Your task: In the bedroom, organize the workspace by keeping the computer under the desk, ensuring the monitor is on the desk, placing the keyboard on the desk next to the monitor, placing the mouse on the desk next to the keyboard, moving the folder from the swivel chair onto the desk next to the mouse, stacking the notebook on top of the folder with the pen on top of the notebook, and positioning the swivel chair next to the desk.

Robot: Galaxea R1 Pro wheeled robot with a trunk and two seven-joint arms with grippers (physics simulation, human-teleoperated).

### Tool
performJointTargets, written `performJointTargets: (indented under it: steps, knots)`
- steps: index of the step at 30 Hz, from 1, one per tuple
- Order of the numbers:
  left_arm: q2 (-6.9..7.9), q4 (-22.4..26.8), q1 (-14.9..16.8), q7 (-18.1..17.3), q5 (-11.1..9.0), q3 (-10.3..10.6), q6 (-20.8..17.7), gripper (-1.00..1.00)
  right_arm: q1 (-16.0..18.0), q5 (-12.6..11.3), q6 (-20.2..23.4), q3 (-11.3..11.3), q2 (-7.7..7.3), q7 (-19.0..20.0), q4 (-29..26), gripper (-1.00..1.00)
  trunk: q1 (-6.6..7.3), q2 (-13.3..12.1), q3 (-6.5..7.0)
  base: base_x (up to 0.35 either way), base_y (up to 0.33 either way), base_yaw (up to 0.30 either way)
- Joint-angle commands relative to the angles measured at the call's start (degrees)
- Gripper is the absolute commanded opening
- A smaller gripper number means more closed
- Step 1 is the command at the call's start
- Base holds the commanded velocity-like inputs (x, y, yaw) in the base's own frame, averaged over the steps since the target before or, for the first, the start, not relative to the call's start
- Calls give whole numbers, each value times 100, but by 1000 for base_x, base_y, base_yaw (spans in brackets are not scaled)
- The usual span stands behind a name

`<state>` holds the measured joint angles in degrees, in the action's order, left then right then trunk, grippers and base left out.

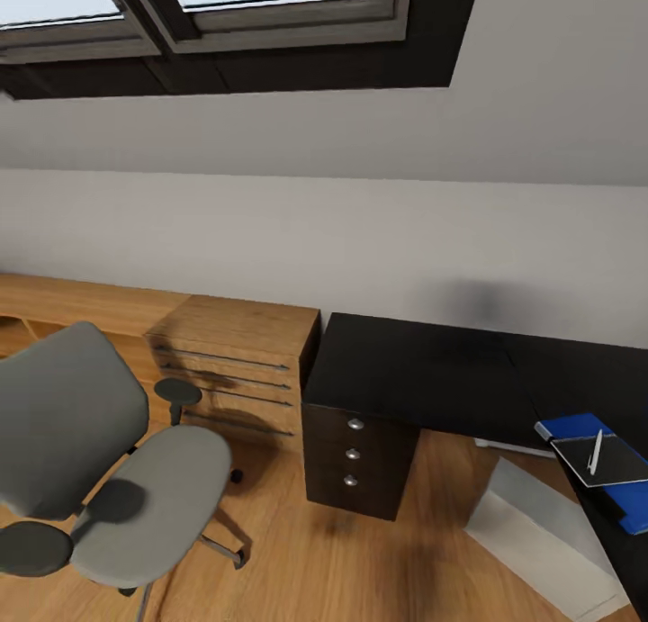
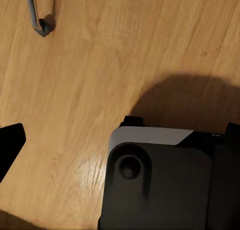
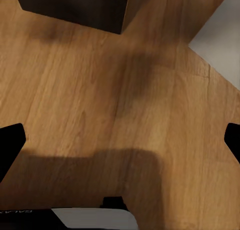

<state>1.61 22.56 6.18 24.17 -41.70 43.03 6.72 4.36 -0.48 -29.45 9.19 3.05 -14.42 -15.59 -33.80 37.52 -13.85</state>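
Note:
The grey swivel chair (image 1: 108,460) stands on the wood floor at the left, apart from the black desk (image 1: 423,370) at the right. On the desk's right wing lies the blue folder (image 1: 576,427), with the notebook (image 1: 607,464) on it and a white pen (image 1: 594,453) on top. A light grey box, likely the computer (image 1: 540,523), sits on the floor under the desk. Both grippers hang over bare floor with nothing between the fingers: the left gripper (image 2: 120,140) and the right gripper (image 3: 120,140) are open. The monitor, keyboard and mouse are out of view.
A light wood cabinet (image 1: 234,361) with bar handles stands between chair and desk, against the wall. The desk's dark drawer pedestal (image 1: 355,455) reaches the floor. A chrome chair leg (image 2: 37,12) and my own dark base (image 2: 160,185) appear in the left wrist view.

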Motion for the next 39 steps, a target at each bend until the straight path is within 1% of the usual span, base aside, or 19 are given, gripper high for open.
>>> performJointTargets:
  steps: [1, 3, 5, 7, 8, 10, 11, 13, 16, 17, 18, 19, 21, 25, 30, 36, 39]
  knots:
    - [-19, -6, 6, 22, -66, 48, 21, 100, 4, -5, -6, 48, -1, -53, 2, 100, 21, -35, 7, 0, 0, 276]
    - [-53, -56, 6, 16, -71, 48, 19, 100, 4, -5, -3, 48, 1, -53, 3, 100, 65, -115, 36, 0, 0, 276]
    - [-68, -162, 3, 10, -177, 33, 13, 100, 4, -8, -1, 48, -4, -52, 0, 100, 109, -195, 65, 0, 0, 270]
    - [-72, -332, -2, 4, -477, -34, 8, 100, 4, -11, 0, 48, -10, -52, -4, 100, 153, -275, 93, 0, 0, 259]
    - [-65, -490, -1, -2, -847, -82, 6, 100, 4, -13, 0, 48, -10, -52, -1, 100, 175, -315, 106, 0, 0, 251]
    - [-62, -534, 2, -5, -1015, -94, 7, 100, 4, -13, 0, 48, -8, -52, 1, 100, 219, -396, 132, 0, 0, 250]
    - [-58, -562, 3, -6, -1140, -100, 15, 100, 4, -13, 0, 48, -7, -52, 1, 100, 241, -436, 146, 0, 0, 249]
    - [-68, -584, 5, -30, -1243, -105, 38, 100, 4, -13, 0, 48, -7, -52, -1, 100, 285, -516, 172, 0, 0, 248]
    - [-94, -594, 5, -123, -1287, -102, 52, 100, 4, -14, 0, 48, -6, -52, -3, 100, 351, -636, 211, 0, 0, 247]
    - [-122, -599, 6, -238, -1303, -99, 57, 100, 7, -14, 0, 48, -6, -52, -4, 100, 373, -676, 224, 0, 0, 246]
    - [-157, -608, 6, -473, -1323, -97, 74, 100, 11, -14, 0, 48, -6, -55, -5, 100, 395, -716, 237, 0, 0, 243]
    - [-159, -609, 6, -500, -1325, -98, 85, 100, 11, -14, 0, 48, -6, -54, -6, 100, 417, -756, 250, 0, 0, 243]
    - [-160, -611, 6, -539, -1330, -99, 128, 100, 11, -14, 0, 48, -6, -53, -6, 100, 460, -837, 275, 0, 0, 243]
    - [-165, -619, 6, -589, -1348, -101, 366, 100, 12, -14, 0, 48, -6, -52, -4, 100, 548, -997, 326, 0, 0, 242]
    - [-169, -621, 6, -605, -1357, -102, 502, 100, 12, -7, 0, 48, -6, -52, 2, 100, 658, -1198, 390, 0, 0, 242]
    - [-170, -622, 6, -607, -1358, -102, 521, 100, 12, -7, 0, 48, -6, -52, 3, 100, 790, -1438, 467, 0, 0, 242]
    - [-166, -622, 6, -607, -1364, -104, 525, 100, 12, -5, 0, 48, -6, -52, 3, 100, 802, -1460, 461, 0, 0, 242]
